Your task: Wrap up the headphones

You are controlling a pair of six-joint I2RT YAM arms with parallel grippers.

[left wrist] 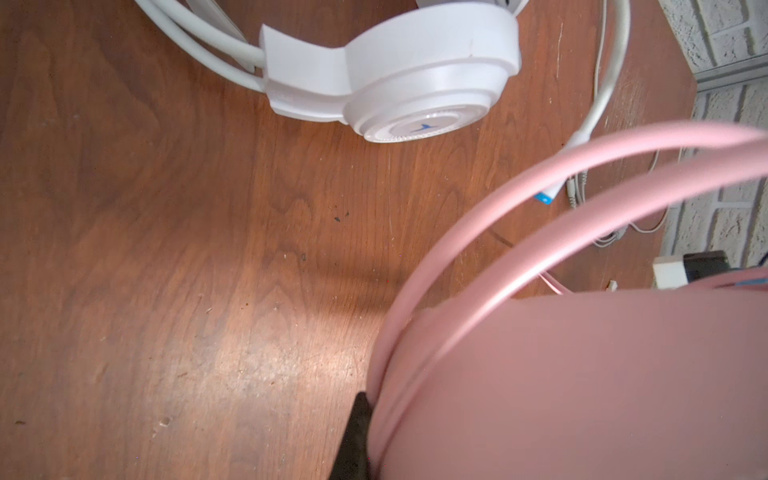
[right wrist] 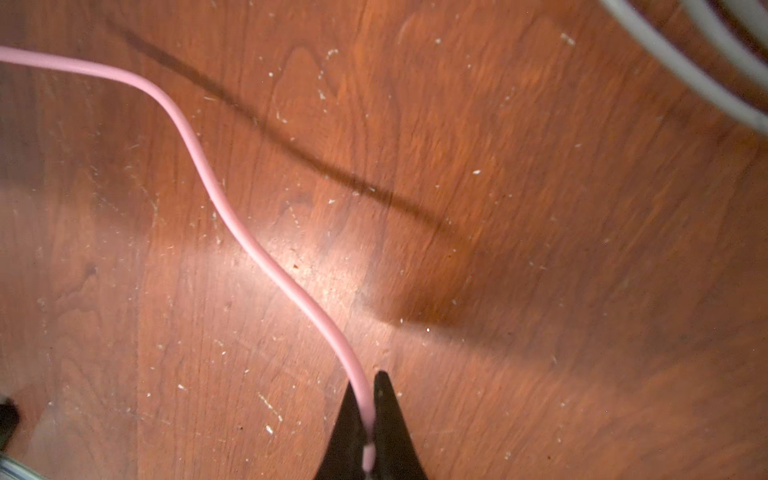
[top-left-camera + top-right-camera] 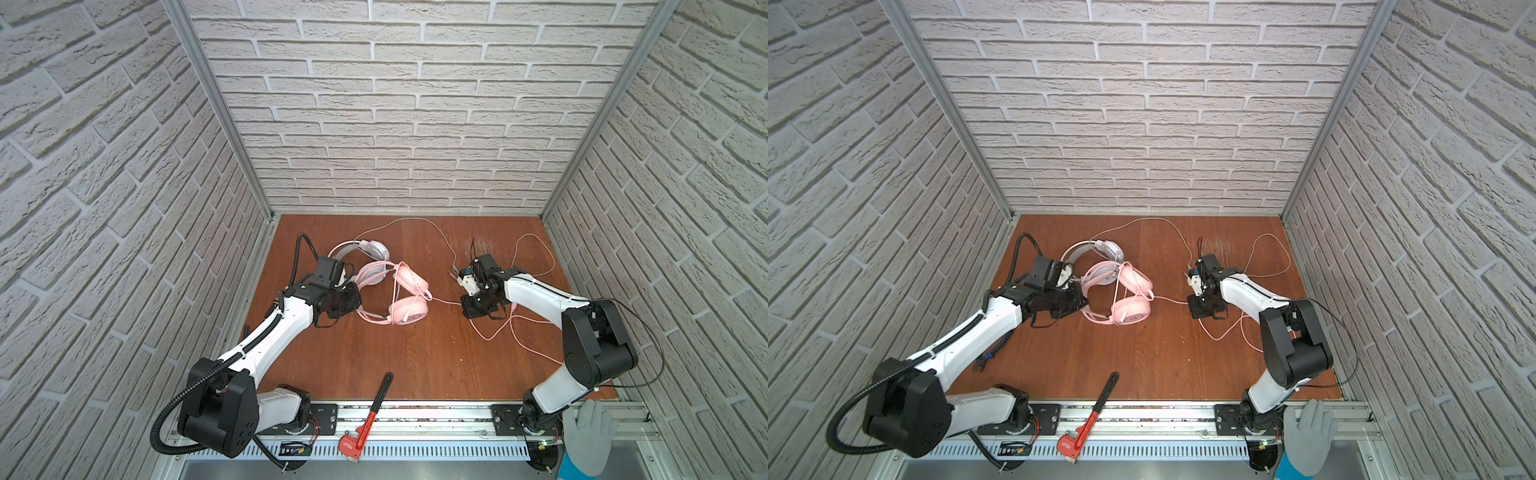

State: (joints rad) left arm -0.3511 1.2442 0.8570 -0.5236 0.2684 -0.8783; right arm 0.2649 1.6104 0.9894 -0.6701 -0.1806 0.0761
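Pink cable point(image 2: 232, 216) pinched in the right gripper point(image 2: 368, 415) jaws low over the counter point(image 3: 415, 353), left gripper point(image 1: 365, 440) jaws pressed shut on the pink headset point(image 3: 409, 291) mid-counter beside the white headset point(image 3: 374, 249); winding step, next likely calls for looping cable round the band
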